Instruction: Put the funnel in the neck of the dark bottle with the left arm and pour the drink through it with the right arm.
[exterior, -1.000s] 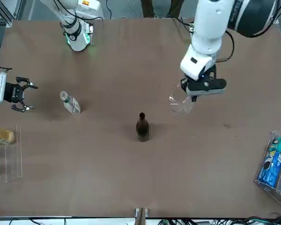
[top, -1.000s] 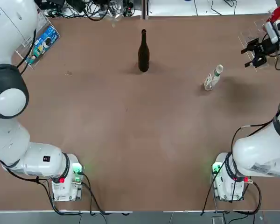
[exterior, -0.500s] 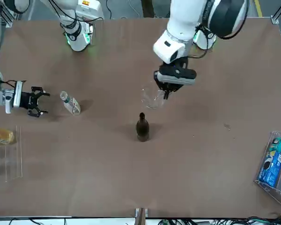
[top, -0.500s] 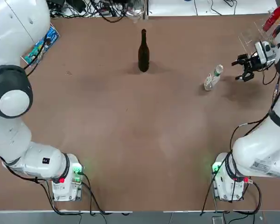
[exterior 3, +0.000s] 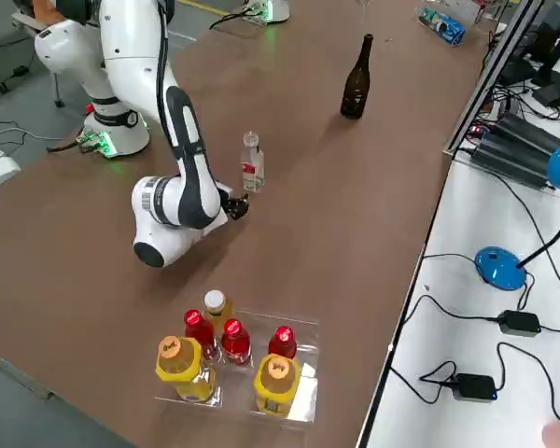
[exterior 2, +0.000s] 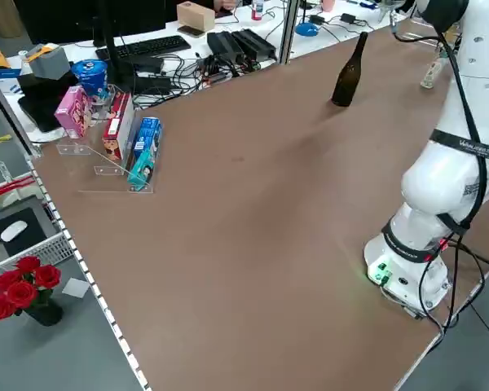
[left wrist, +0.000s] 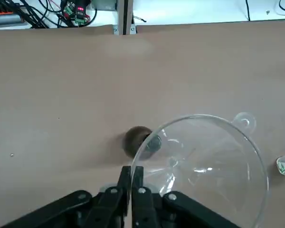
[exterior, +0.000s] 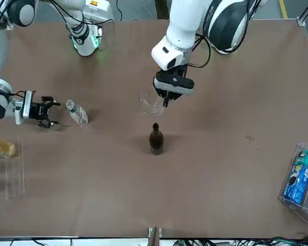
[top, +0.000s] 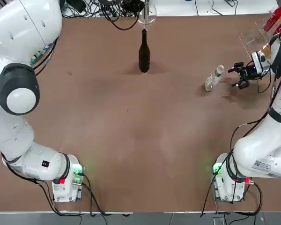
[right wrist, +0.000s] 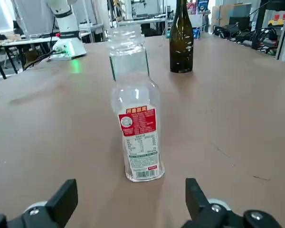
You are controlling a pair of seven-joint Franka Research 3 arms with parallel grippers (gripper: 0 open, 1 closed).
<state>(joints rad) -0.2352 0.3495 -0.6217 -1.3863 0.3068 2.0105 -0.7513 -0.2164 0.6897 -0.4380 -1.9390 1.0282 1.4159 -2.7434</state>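
**Holding the funnel above the dark bottle while the right arm faces the drink**

Top view: the dark bottle (top: 144,52) stands upright on the far middle of the desk (top: 131,140). The funnel (top: 146,14) shows at the far edge, just beyond the bottle's mouth, with the left arm (top: 18,70) sweeping up the left side. The drink (top: 214,78) stands at the far right, and the right gripper (top: 235,77) lies level just to its right, fingers spread wide and empty.

Front view: the left gripper (exterior: 166,98) hangs above the desk, its fingers pinched on the funnel's rim. The funnel (exterior: 151,104) is in the air, above and on the robot's side of the dark bottle (exterior: 155,139), not in its neck. The right gripper (exterior: 50,109) points at the drink (exterior: 77,113), close but apart from it.

Left side view: the dark bottle (exterior 2: 350,72) stands at the far end of the desk, and boxes in a clear holder (exterior 2: 118,130) lie at the left edge.

Right side view: the drink (exterior 3: 252,163) is upright just beyond the right arm (exterior 3: 173,201). A clear tray of red and yellow bottles (exterior 3: 233,359) sits at the near edge.

Left wrist view: closed fingers (left wrist: 132,183) grip the funnel (left wrist: 204,161) by its rim; the bottle's mouth (left wrist: 138,140) shows below, beside the cone.

Right wrist view: the drink (right wrist: 135,126) stands between the wide-open fingers (right wrist: 64,199), untouched.
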